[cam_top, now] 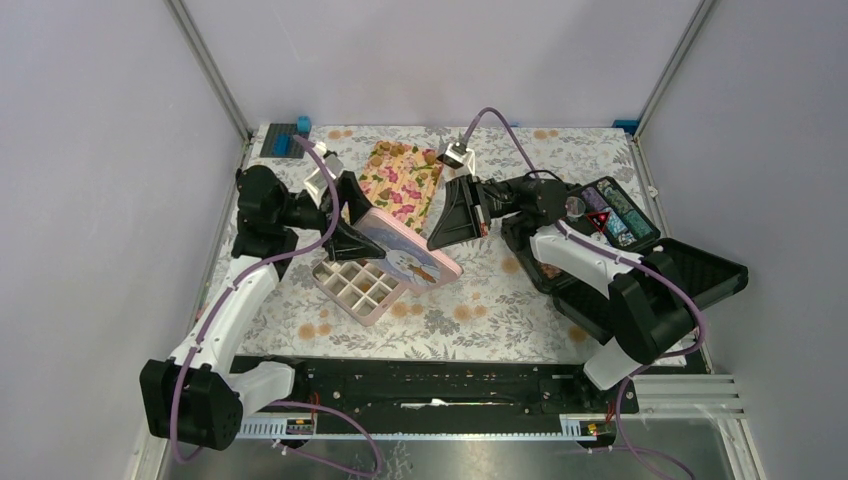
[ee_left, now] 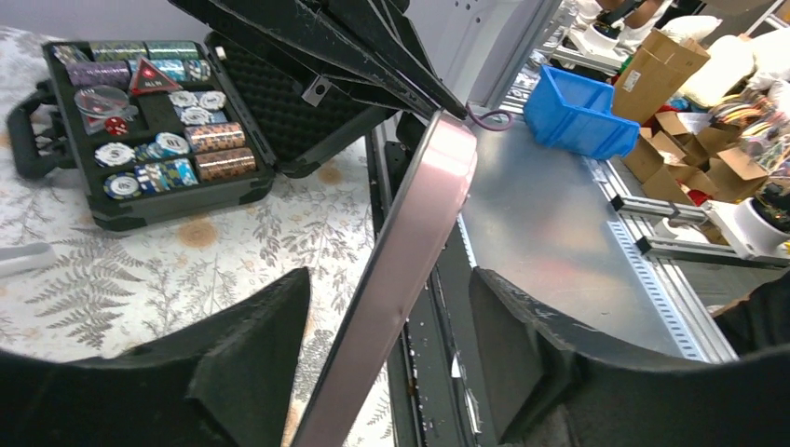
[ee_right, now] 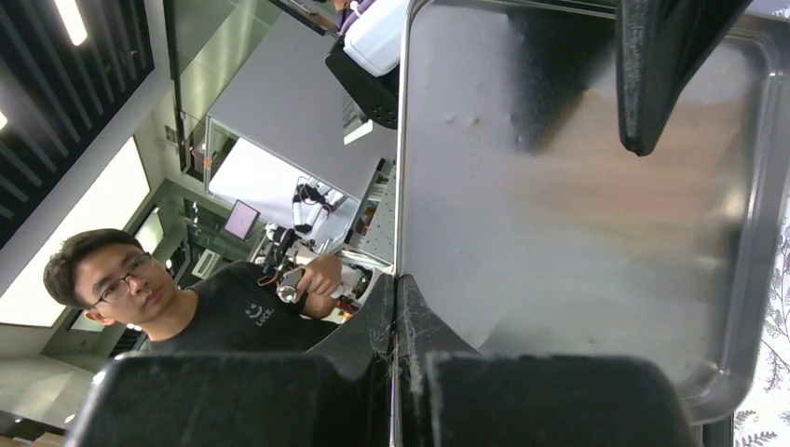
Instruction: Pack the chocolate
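Top external view, item one: chocolate (cam_top: 366, 286), small golden-brown lumps lying in the cells of the pink divided tin (cam_top: 372, 318) at mid-table. The number of filled cells is too small to count.

Item two: lid (cam_top: 412, 256), pink rim and printed face, tilted over the tin's far side and covering some cells.

Item three: right gripper (ee_right: 396, 298), clamped tight on one thin edge of the lid. Its camera shows the bare metal underside.

Item four: left gripper (cam_top: 358, 240), jaws apart with the lid's rim standing edge-on between them. A gap shows on one side, so it has no firm hold.

Handling note (judged): the step appears to be passing the lid to the left gripper. Bring the left jaws onto the rim before the right jaws let go.

Not determinable: cells under the lid, whether the lid touches the tin, and the tin's far wall.

Adjacent: black case (ee_left: 177, 207), well apart.
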`<control>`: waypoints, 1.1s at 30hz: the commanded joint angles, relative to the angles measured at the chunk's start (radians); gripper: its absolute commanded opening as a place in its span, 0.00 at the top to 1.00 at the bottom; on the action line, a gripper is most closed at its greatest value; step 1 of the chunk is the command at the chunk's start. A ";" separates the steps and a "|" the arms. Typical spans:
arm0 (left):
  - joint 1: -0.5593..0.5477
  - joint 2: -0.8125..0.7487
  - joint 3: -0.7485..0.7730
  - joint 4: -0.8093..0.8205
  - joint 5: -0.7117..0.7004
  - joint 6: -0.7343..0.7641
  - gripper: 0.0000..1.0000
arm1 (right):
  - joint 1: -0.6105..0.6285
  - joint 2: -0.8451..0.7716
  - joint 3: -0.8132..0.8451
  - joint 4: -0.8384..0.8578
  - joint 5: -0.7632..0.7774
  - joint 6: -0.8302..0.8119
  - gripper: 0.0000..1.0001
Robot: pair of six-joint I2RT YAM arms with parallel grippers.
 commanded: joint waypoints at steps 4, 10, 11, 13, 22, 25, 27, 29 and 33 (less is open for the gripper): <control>0.009 -0.028 -0.006 0.129 0.096 -0.040 0.41 | -0.022 -0.012 0.051 0.229 0.001 0.053 1.00; 0.014 -0.046 -0.011 0.105 0.075 -0.029 0.74 | -0.022 0.026 0.064 0.229 0.014 0.074 1.00; 0.014 -0.048 -0.014 0.104 0.073 -0.029 0.81 | -0.023 0.031 0.065 0.228 0.018 0.077 1.00; 0.017 -0.053 -0.019 0.104 0.066 -0.029 0.95 | -0.025 0.041 0.066 0.229 0.024 0.085 1.00; 0.042 -0.046 0.002 0.017 0.017 -0.023 1.00 | -0.116 0.069 0.063 0.205 -0.005 0.137 0.01; 0.051 -0.043 0.029 -0.071 -0.028 -0.022 1.00 | -0.244 0.069 0.024 0.139 0.022 0.158 0.01; 0.057 -0.043 0.048 -0.164 -0.072 -0.002 1.00 | -0.335 0.045 -0.044 0.047 0.059 0.104 0.00; 0.070 -0.042 0.067 -0.321 -0.138 0.081 1.00 | -0.411 -0.028 -0.110 -0.171 0.107 -0.064 0.00; 0.111 -0.017 0.076 -0.541 -0.320 0.142 1.00 | -0.454 -0.205 -0.001 -1.314 0.474 -0.899 0.00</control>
